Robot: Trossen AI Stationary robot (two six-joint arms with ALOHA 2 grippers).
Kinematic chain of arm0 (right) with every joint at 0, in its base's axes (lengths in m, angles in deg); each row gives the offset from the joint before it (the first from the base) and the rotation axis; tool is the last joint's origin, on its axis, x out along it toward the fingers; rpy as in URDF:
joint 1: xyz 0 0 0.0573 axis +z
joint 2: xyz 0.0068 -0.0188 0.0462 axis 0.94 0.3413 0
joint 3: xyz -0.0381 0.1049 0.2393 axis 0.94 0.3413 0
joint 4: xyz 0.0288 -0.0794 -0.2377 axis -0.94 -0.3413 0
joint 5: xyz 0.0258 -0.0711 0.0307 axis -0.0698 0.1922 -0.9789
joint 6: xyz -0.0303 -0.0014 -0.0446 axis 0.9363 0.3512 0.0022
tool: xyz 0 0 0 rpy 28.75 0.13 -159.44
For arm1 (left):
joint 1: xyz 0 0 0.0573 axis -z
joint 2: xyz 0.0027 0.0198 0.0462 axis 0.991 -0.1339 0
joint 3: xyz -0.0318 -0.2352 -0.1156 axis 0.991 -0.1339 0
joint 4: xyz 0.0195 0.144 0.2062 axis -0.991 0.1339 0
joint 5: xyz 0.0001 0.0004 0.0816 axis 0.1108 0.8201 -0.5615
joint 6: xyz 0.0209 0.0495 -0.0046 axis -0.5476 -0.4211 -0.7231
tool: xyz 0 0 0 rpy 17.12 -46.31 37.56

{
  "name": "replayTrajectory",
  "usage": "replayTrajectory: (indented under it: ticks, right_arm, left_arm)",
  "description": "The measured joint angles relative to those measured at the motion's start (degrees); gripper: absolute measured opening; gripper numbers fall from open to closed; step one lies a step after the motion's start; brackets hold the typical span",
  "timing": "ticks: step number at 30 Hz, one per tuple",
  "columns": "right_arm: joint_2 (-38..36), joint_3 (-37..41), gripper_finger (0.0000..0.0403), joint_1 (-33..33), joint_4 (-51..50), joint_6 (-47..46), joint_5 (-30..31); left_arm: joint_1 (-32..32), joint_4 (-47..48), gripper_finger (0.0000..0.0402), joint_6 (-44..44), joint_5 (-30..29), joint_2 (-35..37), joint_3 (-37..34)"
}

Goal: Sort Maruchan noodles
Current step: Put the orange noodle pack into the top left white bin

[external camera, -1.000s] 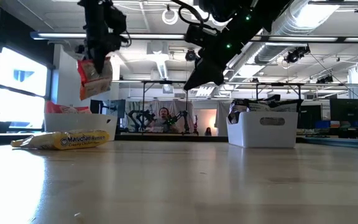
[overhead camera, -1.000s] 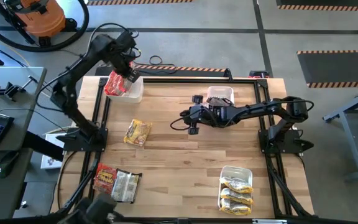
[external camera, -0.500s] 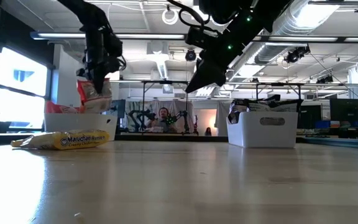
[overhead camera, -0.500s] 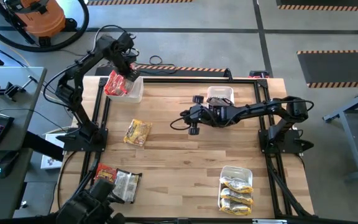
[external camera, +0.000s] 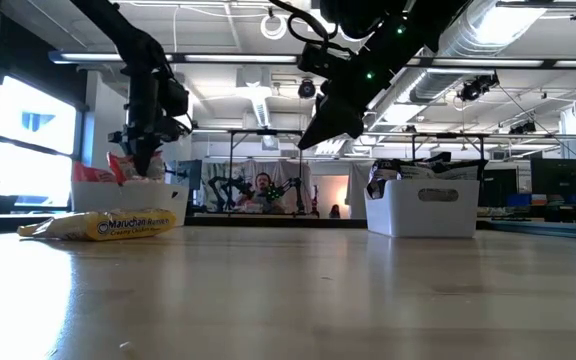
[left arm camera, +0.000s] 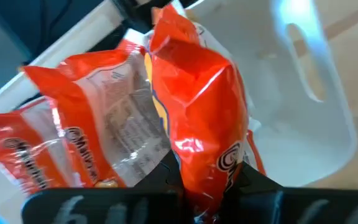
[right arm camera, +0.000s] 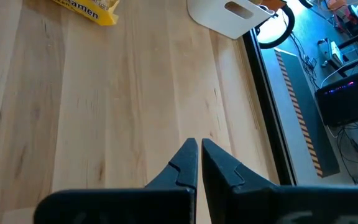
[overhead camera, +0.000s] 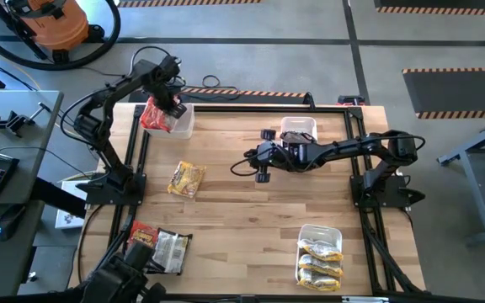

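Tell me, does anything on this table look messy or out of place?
Mostly the loose packets: a yellow packet lies alone mid-table, and a red packet and a silver packet sit at the near left edge, outside any bin. The left pincer holds another red packet over the far-left bin.

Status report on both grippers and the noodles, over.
Left gripper shut on red packet, low in far-left bin. Right gripper shut, empty, hanging mid-table. Nothing in the way.
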Motion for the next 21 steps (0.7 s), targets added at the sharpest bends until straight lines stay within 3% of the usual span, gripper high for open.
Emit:
replayTrajectory:
  ticks: [4,21]
  right_arm:
    - [0.0,0.0,0.0,-0.1,0.1,0.0,0.0]
    - [0.0,0.0,0.0,-0.1,0.1,0.0,-0.2]
  left_arm:
    - [0.2,-1.6,0.0019,0.0,-3.1,0.1,-0.2]
    - [1.5,-9.2,0.0026,3.5,-6.4,0.5,-4.0]
